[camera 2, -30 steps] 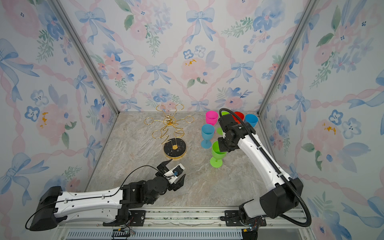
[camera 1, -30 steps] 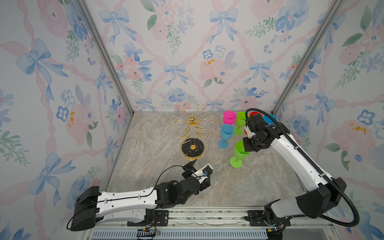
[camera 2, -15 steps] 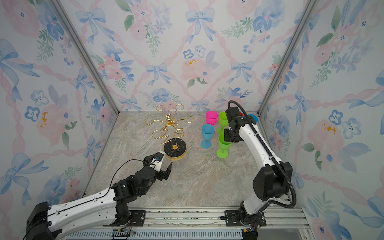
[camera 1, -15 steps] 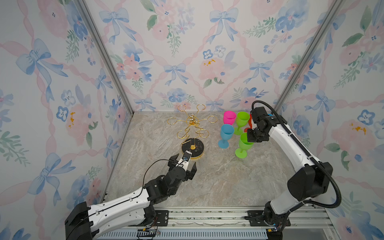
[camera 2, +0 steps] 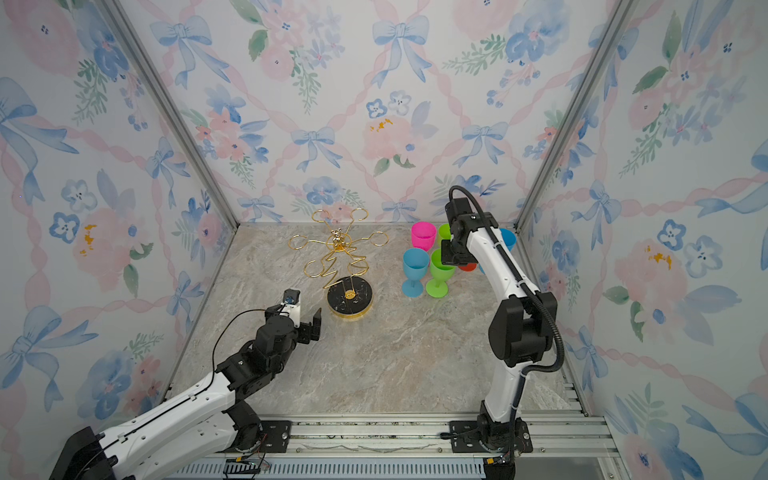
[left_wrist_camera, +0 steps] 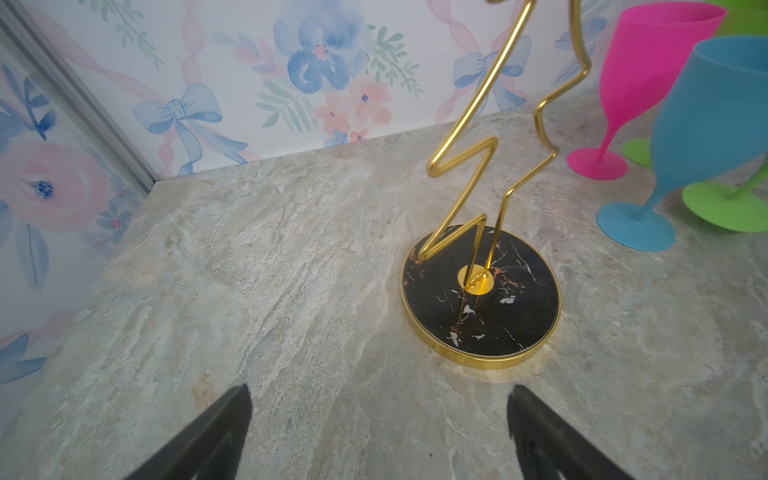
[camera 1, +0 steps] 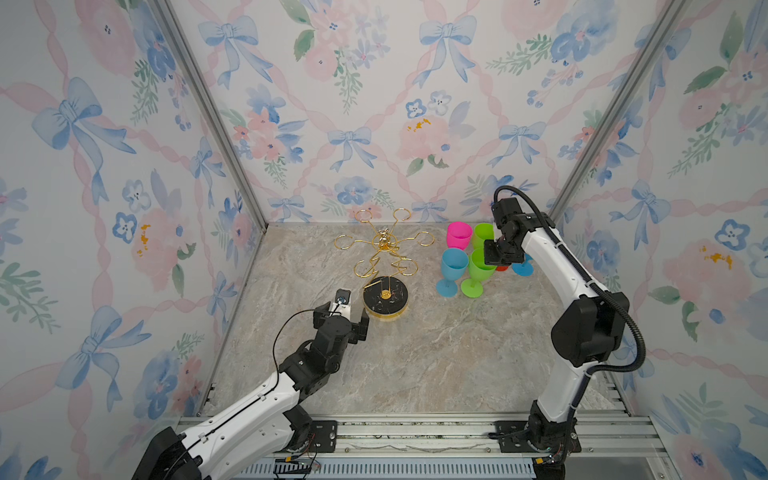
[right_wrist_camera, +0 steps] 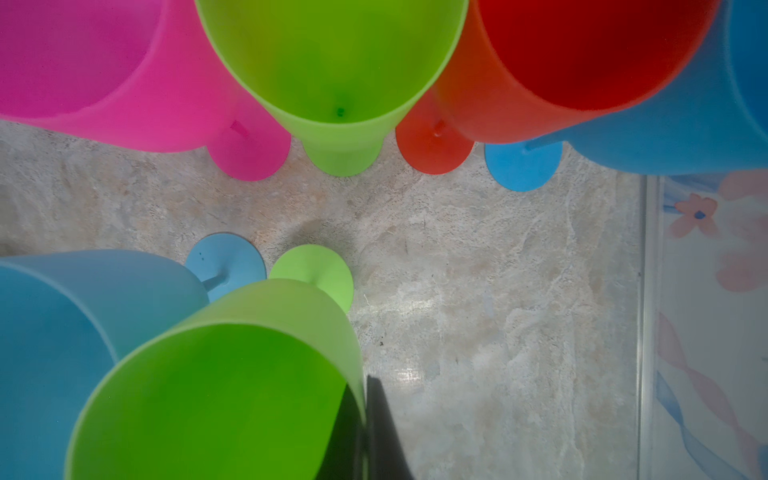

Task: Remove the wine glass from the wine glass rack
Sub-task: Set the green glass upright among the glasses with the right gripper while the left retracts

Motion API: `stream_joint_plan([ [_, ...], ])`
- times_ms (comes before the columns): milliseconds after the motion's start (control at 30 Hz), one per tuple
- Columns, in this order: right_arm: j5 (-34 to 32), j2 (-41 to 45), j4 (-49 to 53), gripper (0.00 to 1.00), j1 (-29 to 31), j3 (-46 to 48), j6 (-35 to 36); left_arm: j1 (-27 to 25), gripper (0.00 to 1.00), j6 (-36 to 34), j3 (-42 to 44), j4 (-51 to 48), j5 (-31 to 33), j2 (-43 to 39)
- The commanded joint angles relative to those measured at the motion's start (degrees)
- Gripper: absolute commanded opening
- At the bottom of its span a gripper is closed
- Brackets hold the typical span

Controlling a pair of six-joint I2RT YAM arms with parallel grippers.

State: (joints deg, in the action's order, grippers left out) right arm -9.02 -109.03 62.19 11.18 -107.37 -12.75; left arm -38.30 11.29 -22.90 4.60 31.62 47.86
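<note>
Rack (camera 1: 385, 296) stands mid-counter toward the back edge, all six loops bare.

Front green glass (camera 1: 478, 267) is upright near the back right corner, foot apparently down on the counter (camera 1: 415, 365).

Right gripper (right_wrist_camera: 365, 432) is clamped on its rim wall, one finger inside and one outside, likely parking it with the rest.

Blue glass (camera 1: 453, 262) is just beside it. Pink glass (camera 1: 459, 235), rear green glass (camera 1: 482, 232) and red glass (right_wrist_camera: 582, 50) crowd behind, so there is little room to back out.

Left gripper (left_wrist_camera: 380, 390) has its jaws wide apart and empty, well above the counter before the rack's base, probably to steady it.
</note>
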Motion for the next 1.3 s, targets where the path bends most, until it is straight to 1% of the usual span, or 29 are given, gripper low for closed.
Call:
stream_joint_plan([
  [0, 0.51, -1.82, 1.09, 0.0, -0.89, -2.76, 0.62, 3.08, 0.98, 1.97, 1.77, 3.9, -2.72, -0.09],
  [100, 0.98, -2.7, 0.98, 0.0, -1.14, -3.24, 0.53, 5.76, 0.98, 2.62, 1.97, 4.54, -2.45, -0.26],
  [267, 1.23, -3.55, 0.41, 0.0, -1.33, -3.33, 0.63, 9.19, 0.98, 3.71, 2.89, 5.47, 1.96, -1.27],
  [400, 1.9, -3.73, -0.5, 0.0, -1.56, -3.24, 1.01, 13.01, 0.98, 4.87, 3.83, 7.02, 0.11, -1.85],
  [533, 2.47, -3.97, -1.08, 0.0, -1.6, -3.19, 1.12, 15.43, 0.98, 5.32, 3.97, 8.05, -0.8, -0.87],
  [767, 3.12, -4.92, -1.2, 0.0, -2.04, -3.36, 1.37, 17.58, 0.98, 5.5, 4.25, 9.55, -2.3, 0.07],
  [867, 3.35, -4.94, -1.2, 0.03, -2.12, -3.55, 1.25, 18.09, 0.98, 5.64, 4.12, 9.61, -2.61, -0.11],
  [1267, 2.76, -4.53, -1.21, 0.03, -2.83, -3.09, 1.5, 18.41, 0.98, 5.86, 4.34, 9.64, -3.21, -0.44],
])
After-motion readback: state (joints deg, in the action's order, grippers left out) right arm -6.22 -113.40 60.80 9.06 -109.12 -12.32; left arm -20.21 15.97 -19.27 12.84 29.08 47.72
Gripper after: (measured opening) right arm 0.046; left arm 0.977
